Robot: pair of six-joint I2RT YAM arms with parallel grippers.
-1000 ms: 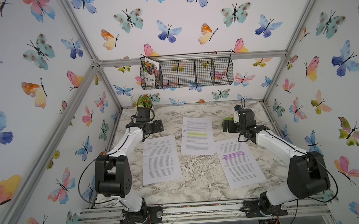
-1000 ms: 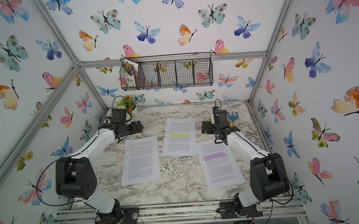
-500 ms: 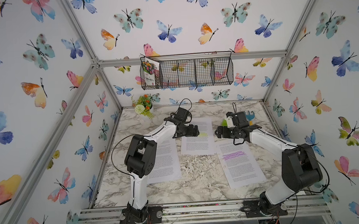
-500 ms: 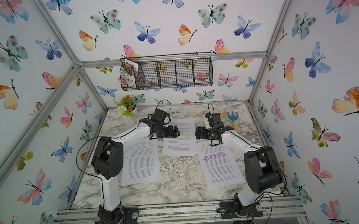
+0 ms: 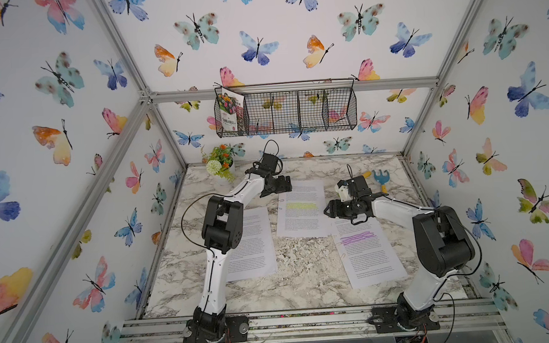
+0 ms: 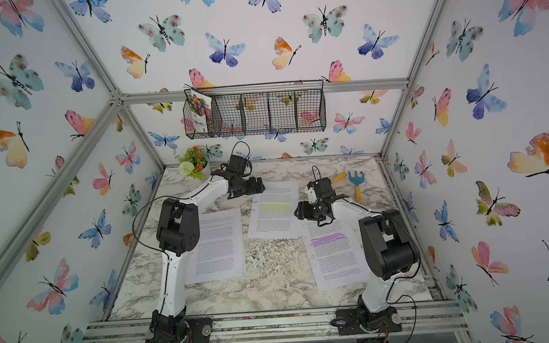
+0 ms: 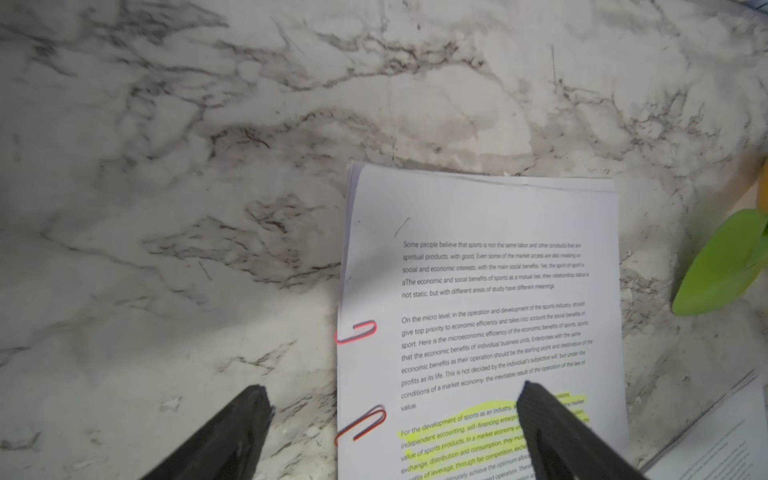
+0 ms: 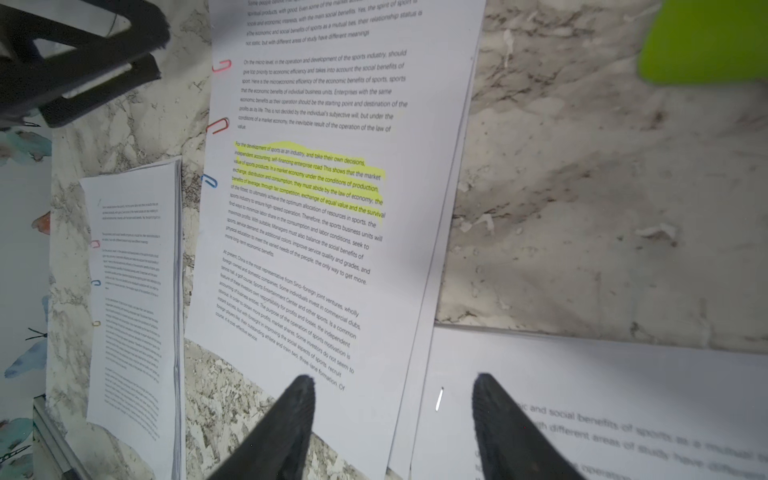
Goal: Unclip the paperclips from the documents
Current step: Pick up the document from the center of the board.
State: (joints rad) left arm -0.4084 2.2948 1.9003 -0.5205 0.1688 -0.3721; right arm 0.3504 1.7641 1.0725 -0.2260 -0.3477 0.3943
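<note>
Jaws of the left gripper (image 7: 393,387) stand wide apart, empty, straddling the yellow-marked sheaf's clipped edge; right gripper (image 8: 393,377) jaws parted, empty, over the yellow and purple sheaves' overlap. Marbled table (image 5: 304,274) carries three white text documents (image 5: 301,209) at frame centre in both top views: yellow-marked, purple-marked, plain. Wire clips (image 8: 218,124): three on the yellow-marked edge, three on the plain.

three flat documents (image 5: 302,209), coloured paperclips (image 7: 356,331) attached
</note>
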